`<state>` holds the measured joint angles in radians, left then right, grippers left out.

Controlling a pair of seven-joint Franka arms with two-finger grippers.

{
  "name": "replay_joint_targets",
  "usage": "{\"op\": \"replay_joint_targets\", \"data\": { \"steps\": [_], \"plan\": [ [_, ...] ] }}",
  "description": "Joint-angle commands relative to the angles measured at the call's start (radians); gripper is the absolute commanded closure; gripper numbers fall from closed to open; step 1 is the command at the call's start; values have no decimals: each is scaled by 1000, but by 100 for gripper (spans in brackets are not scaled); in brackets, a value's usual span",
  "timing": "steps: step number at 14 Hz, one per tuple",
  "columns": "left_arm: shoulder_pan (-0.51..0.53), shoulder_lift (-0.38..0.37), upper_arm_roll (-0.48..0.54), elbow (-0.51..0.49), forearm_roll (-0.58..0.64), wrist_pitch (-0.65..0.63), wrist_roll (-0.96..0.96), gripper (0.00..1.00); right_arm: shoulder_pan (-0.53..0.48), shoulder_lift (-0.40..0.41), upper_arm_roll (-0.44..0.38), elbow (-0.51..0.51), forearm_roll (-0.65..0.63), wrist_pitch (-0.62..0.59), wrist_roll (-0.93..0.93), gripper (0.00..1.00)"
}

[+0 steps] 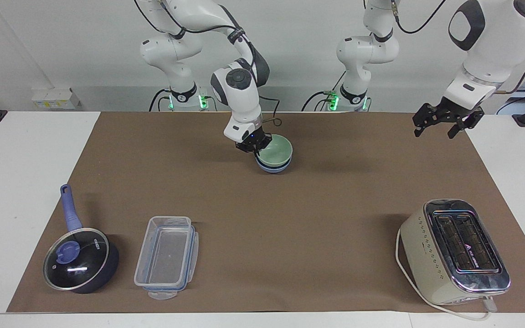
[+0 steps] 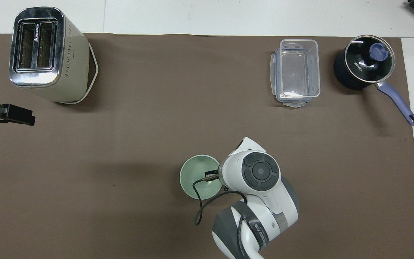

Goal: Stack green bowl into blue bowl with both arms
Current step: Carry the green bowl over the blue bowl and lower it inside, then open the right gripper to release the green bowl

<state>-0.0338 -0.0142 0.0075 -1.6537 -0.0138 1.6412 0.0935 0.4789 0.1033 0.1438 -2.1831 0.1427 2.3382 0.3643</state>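
green bowl (image 1: 277, 150) nested in blue bowl (image 1: 272, 168), rim clamped at 9 o'clock by right hand (image 1: 255, 146). left hand (image 1: 442, 122) open, waiting over tabletop (image 1: 25, 159) edge near toaster (image 1: 455, 251).

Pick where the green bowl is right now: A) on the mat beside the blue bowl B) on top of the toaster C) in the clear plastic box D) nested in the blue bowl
D: the green bowl sits inside the blue bowl, only the blue rim showing under it, with the right gripper shut on its rim.
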Motion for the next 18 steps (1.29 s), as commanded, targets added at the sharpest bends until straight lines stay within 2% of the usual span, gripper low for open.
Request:
{"op": "replay_joint_targets", "data": {
  "steps": [1,2,5,7,10,12,15,18],
  "plan": [
    [5,-6,-3,0,12,-11,3,0,1,-2,-1,-9,23,18,8,81],
    [5,-6,-3,0,12,-11,3,0,1,-2,-1,-7,23,18,8,68],
    [5,-6,-3,2,12,-11,3,0,1,-2,-1,3,23,15,8,55],
    [5,-6,-3,2,12,-11,3,0,1,-17,-3,28,23,0,8,33],
    [5,-6,-3,0,12,-11,3,0,-26,-77,-13,55,21,-69,5,16],
    [5,-6,-1,0,12,-11,3,0,-100,-121,-10,59,20,-112,-2,2],
    [5,-6,-1,0,12,-11,3,0,-196,-152,-15,106,5,-195,-5,0],
    [5,-6,-3,0,12,-11,3,0,-334,-154,-15,256,-2,-353,-15,0]
  ]
}}
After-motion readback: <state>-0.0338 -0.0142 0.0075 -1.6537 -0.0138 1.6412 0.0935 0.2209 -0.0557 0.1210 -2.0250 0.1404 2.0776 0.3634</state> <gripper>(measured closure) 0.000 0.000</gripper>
